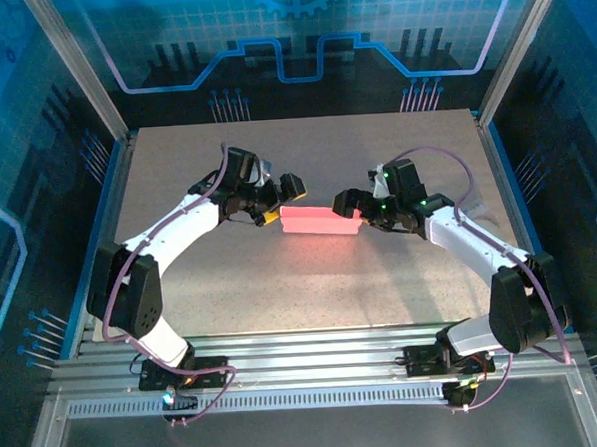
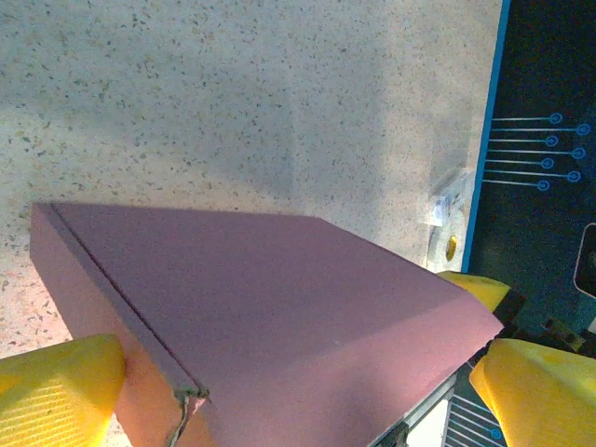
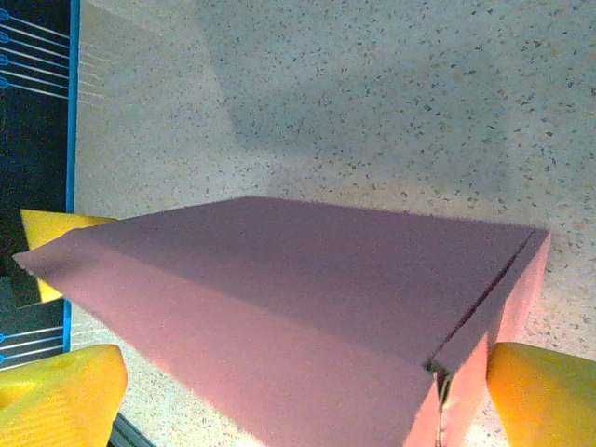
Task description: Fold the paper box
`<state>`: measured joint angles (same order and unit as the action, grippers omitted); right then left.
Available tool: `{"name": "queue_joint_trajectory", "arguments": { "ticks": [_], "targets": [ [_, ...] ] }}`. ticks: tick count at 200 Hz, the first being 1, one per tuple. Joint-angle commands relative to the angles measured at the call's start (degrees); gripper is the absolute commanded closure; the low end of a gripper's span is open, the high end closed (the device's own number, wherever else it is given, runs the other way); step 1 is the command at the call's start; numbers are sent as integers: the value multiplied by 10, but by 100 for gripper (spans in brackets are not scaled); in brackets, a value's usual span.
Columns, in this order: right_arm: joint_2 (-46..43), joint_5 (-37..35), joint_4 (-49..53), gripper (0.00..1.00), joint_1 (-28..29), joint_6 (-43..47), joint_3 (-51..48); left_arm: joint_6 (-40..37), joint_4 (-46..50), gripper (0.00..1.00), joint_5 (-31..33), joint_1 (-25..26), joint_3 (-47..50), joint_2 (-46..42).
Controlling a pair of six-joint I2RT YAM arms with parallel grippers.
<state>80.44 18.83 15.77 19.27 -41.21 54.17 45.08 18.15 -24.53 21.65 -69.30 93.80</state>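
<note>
The paper box stands as a raised pink shape between my grippers in the middle of the table. My left gripper is at its left end and stands open, the box end between its yellow fingers. My right gripper is at the right end, also open, its yellow fingers flanking that end. In the left wrist view the box runs away from the jaws, with a seam and a torn corner at the near left. The right wrist view shows the box with a seam at the near right.
A small white tape roll sits on the speckled table near its blue right edge. Aluminium frame posts and blue panels wall the table on three sides. Both arm bases stand at the near rail.
</note>
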Motion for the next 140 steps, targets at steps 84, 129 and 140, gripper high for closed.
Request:
{"name": "queue_joint_trajectory", "arguments": {
  "ticks": [84, 129, 140],
  "targets": [
    [24, 14, -13, 0, -8, -14, 26, 14, 4, 1, -32, -9, -18, 23],
    [20, 8, -3, 0, -9, -5, 23, 3, 11, 1, -23, -10, -13, 19],
    [18, 6, 0, 0, -11, -3, 23, -4, 15, 1, -15, -11, -12, 18]
  ]
}}
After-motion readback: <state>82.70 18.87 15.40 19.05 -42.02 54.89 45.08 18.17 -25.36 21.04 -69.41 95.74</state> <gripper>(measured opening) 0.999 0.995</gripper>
